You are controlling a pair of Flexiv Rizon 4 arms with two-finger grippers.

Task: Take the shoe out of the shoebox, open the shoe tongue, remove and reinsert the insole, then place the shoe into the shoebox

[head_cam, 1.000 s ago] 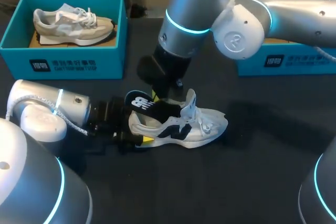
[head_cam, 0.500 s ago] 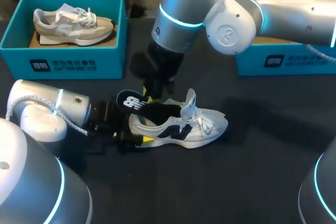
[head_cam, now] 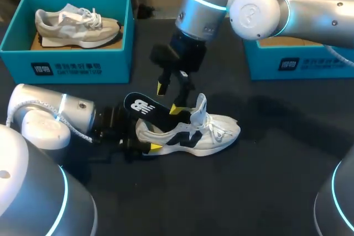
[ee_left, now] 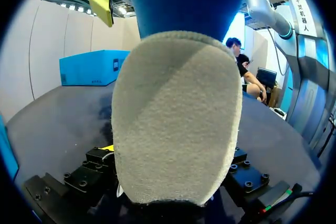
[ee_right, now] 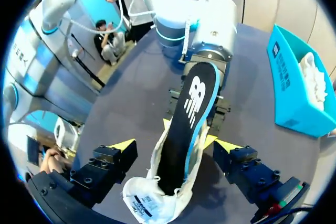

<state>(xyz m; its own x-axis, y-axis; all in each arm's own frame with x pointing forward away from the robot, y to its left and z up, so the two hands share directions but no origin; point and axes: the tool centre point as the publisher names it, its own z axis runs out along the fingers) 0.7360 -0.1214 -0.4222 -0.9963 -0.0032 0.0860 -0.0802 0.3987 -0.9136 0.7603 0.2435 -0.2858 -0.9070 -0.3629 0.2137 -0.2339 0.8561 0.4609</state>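
Observation:
A white shoe (head_cam: pixel 206 132) with black side marks lies on its sole on the dark table. Its black insole (head_cam: pixel 145 107) sticks out over the heel, half inside the shoe (ee_right: pixel 157 192). My left gripper (head_cam: pixel 148 143) lies low on the table, shut on the shoe's heel, and the heel (ee_left: pixel 176 124) fills its wrist view. My right gripper (head_cam: pixel 169 98) hangs open just above the insole (ee_right: pixel 191 108), one yellow tip on each side, touching nothing. A fingertip (ee_left: pixel 101 3) of it shows above the heel in the left wrist view.
A teal box (head_cam: pixel 83 64) at the back left holds a beige shoe (head_cam: pixel 77 26). A second teal box (head_cam: pixel 298 62) stands at the back right, partly behind my right arm. Bare dark table lies in front of and right of the white shoe.
My right gripper opened and let go of the insole, then rose and drew slightly right. The insole stays propped out of the heel. The left arm and shoe have not moved.

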